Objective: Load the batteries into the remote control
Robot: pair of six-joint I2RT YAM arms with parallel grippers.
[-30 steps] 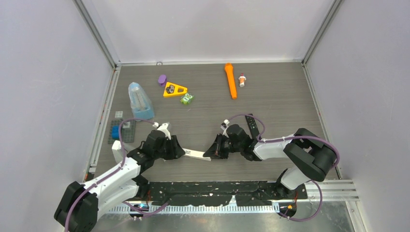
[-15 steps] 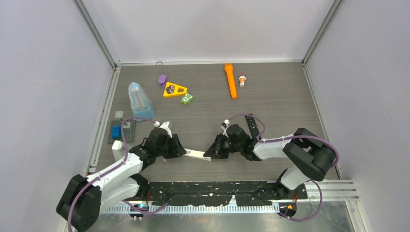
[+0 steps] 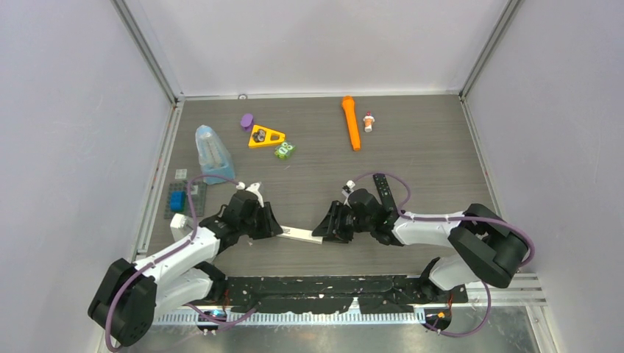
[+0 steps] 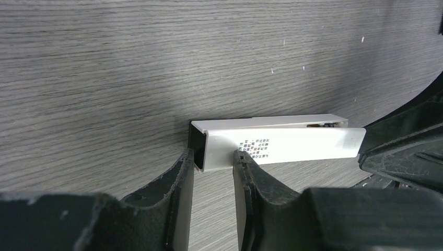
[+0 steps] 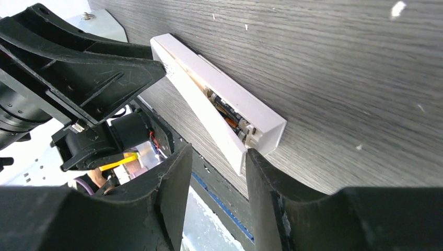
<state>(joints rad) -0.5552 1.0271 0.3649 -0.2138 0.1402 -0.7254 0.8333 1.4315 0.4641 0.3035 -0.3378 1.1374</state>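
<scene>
The white remote control (image 3: 300, 234) lies on the dark table between my two grippers. In the left wrist view the remote (image 4: 292, 144) has its dark end between my left gripper's (image 4: 213, 159) fingertips, which close on it. In the right wrist view the remote (image 5: 209, 78) lies with its back open, and dark batteries (image 5: 230, 116) with lighter tips sit in the slot near its end. My right gripper (image 5: 217, 157) is open, and the remote's near corner lies just by its right finger (image 5: 261, 178). In the top view the left gripper (image 3: 278, 229) and right gripper (image 3: 321, 232) face each other.
A slim dark bar (image 3: 383, 187) lies just behind the right wrist. At the back lie an orange torch (image 3: 351, 121), a small bottle (image 3: 369, 121), a yellow triangle (image 3: 266, 136), a green toy (image 3: 285, 150) and a purple piece (image 3: 246, 120). A clear blue container (image 3: 212, 153) and a grey plate (image 3: 184, 200) are at the left.
The right arm's elbow has swung out to the right and its wrist has shifted a little. The left gripper has hardly shifted. The remote stays in place.
</scene>
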